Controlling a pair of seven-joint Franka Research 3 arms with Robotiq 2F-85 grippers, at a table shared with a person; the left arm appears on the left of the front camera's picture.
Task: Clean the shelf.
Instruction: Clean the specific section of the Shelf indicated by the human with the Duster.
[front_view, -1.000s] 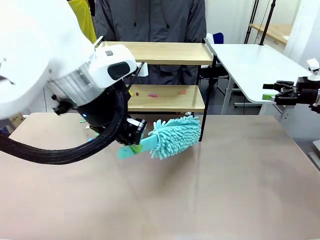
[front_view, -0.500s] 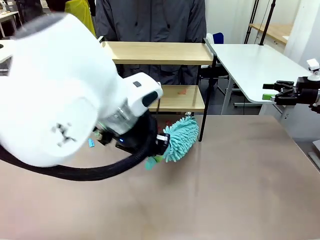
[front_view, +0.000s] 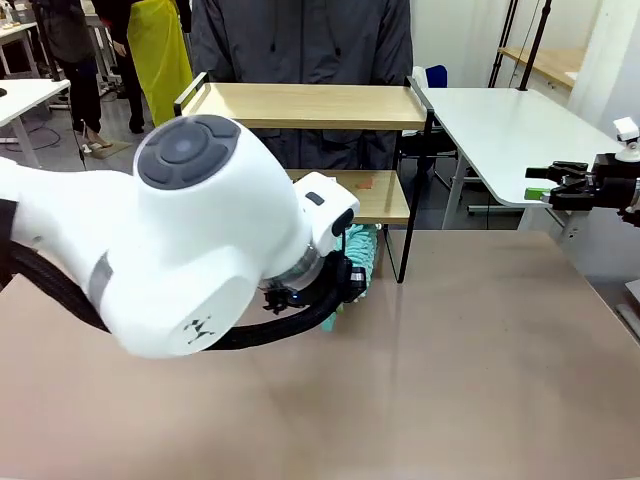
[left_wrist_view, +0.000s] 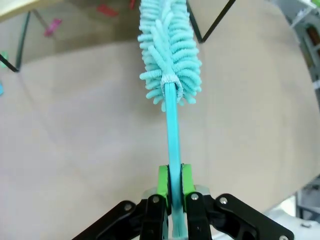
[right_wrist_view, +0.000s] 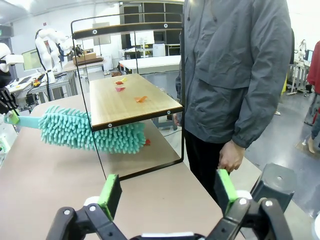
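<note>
The shelf (front_view: 320, 105) stands at the table's far edge, two wooden boards in a black frame. Pink and orange scraps (right_wrist_view: 141, 99) lie on its lower board (right_wrist_view: 127, 105). My left gripper (left_wrist_view: 174, 184) is shut on the flat handle of a teal fluffy duster (left_wrist_view: 170, 55). In the right wrist view the duster head (right_wrist_view: 95, 132) reaches in beneath the lower board, just above the table. The bulky left arm (front_view: 190, 250) hides most of the duster (front_view: 360, 248) in the front view. My right gripper (right_wrist_view: 167, 192) is open and empty, held off the table's right side (front_view: 557, 186).
A person in a grey jacket (right_wrist_view: 235, 75) stands right behind the shelf. A white table (front_view: 510, 130) adjoins on the right. One red scrap (right_wrist_view: 147, 142) lies on the table under the shelf by the duster's tip. The beige table (front_view: 450, 380) spreads out in front.
The left arm has swung forward and right, carrying the duster from in front of the shelf to under its lower board. The right arm has stayed still.
</note>
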